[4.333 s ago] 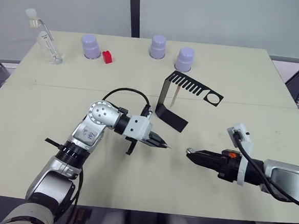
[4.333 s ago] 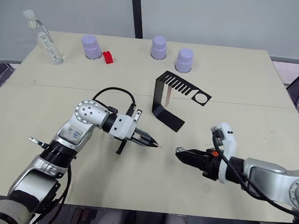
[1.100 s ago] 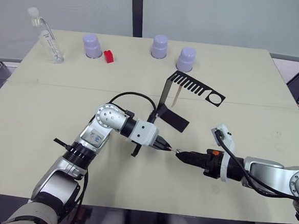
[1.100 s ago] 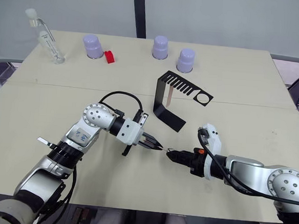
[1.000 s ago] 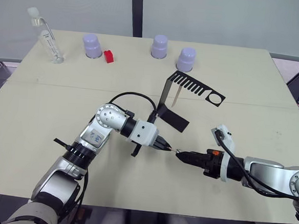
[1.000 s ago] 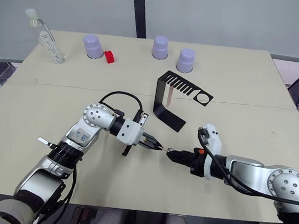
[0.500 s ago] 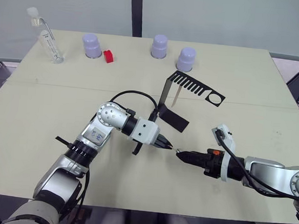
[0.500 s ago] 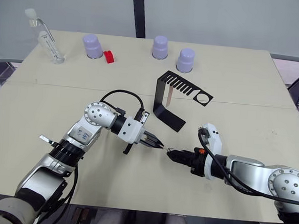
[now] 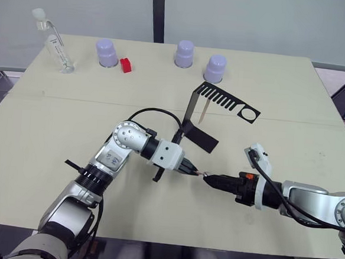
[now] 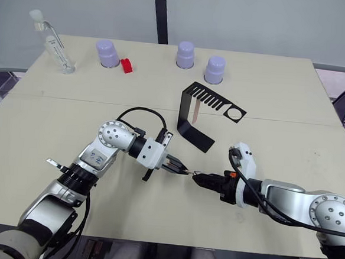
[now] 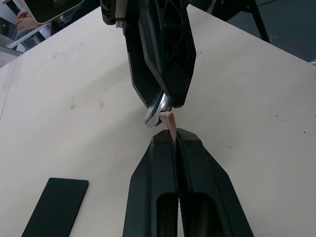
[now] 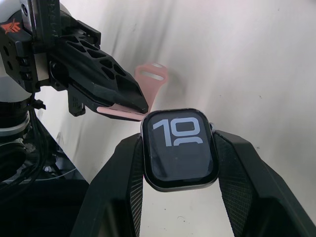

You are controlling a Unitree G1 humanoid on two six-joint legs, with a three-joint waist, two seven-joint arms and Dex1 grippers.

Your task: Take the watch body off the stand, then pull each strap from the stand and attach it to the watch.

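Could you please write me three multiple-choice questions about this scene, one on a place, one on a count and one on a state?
1. Where is the watch?
A. on the stand
B. between the right gripper's fingers
C. lying on the table

2. How many purple cups stand along the far side of the table?
A. two
B. three
C. five

3. What is the left gripper doing?
A. gripping a pink strap
B. hanging open
C. holding the bottle

Answers: 1 B, the right gripper clamps the watch from both sides. 2 B, three cups. 3 A, the strap is pinched at its tips, end against the watch.
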